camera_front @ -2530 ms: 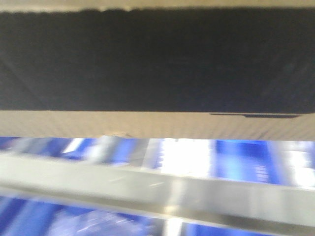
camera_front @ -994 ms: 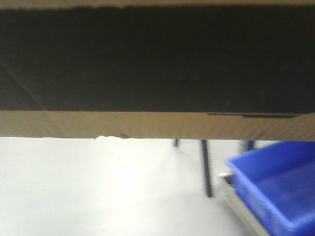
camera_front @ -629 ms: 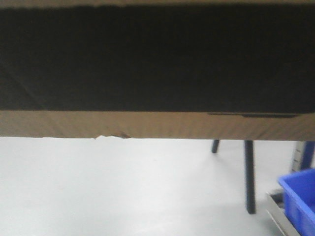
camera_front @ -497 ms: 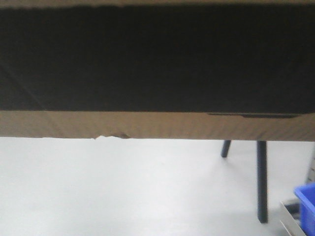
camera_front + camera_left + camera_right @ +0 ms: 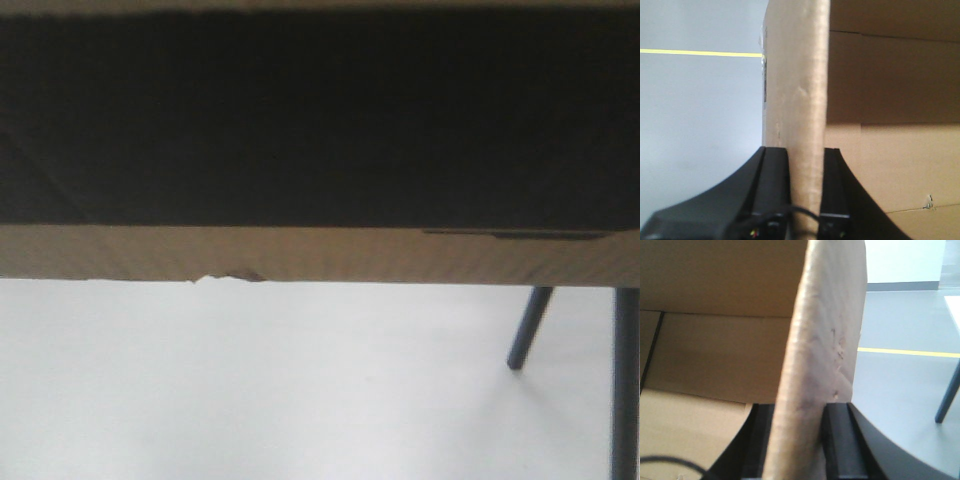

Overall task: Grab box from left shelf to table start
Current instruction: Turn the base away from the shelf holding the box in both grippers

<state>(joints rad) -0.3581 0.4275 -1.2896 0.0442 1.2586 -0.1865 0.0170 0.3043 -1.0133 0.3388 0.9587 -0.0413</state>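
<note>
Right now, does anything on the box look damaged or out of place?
Only minor wear: the box has a small torn nick on its lower front edge, left of centre, and its wall in the right wrist view looks scuffed and dented.

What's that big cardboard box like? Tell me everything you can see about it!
The box is tan corrugated cardboard. It fills the top half of the front view, showing a big dark printed panel and a small torn nick on its lower edge. One side wall is pinched by the left gripper, the other by the right gripper. The inside looks plain brown. Pale floor shows below it.
</note>
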